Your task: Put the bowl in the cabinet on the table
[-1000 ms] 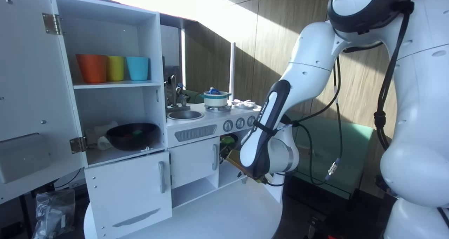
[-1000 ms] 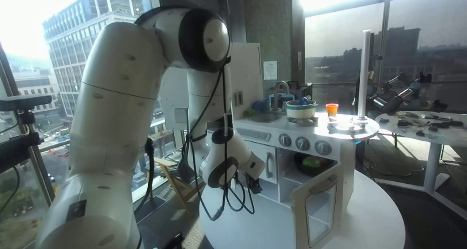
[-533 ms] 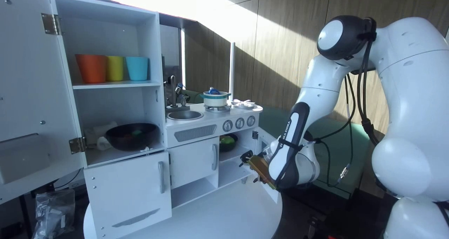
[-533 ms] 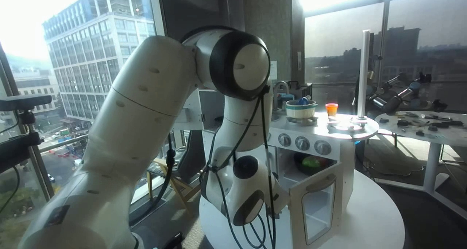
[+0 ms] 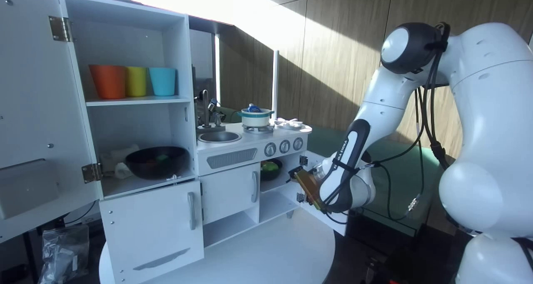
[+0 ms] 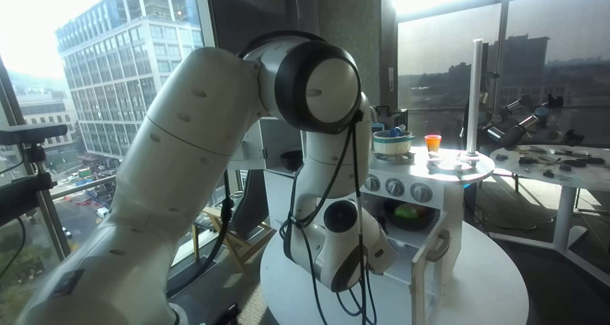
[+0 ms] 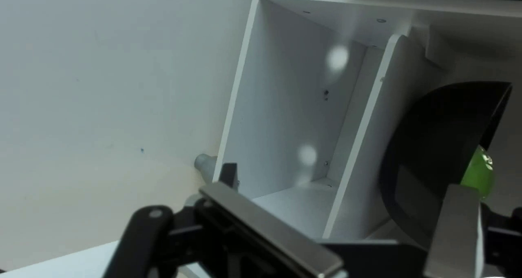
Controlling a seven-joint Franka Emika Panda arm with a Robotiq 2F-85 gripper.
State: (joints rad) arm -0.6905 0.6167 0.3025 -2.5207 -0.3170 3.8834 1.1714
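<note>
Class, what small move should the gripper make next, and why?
Probably raise the gripper slightly, so the rim of the dark bowl comes between its fingers. They stand open and hold nothing; in the wrist view, one appears to cover part of the rim, while the gap sits lower, toward the shelf under the bowl.

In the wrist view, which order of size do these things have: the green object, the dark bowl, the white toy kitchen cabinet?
1. White toy kitchen cabinet, partly out of view
2. Dark bowl
3. Green object, partly hidden
</note>
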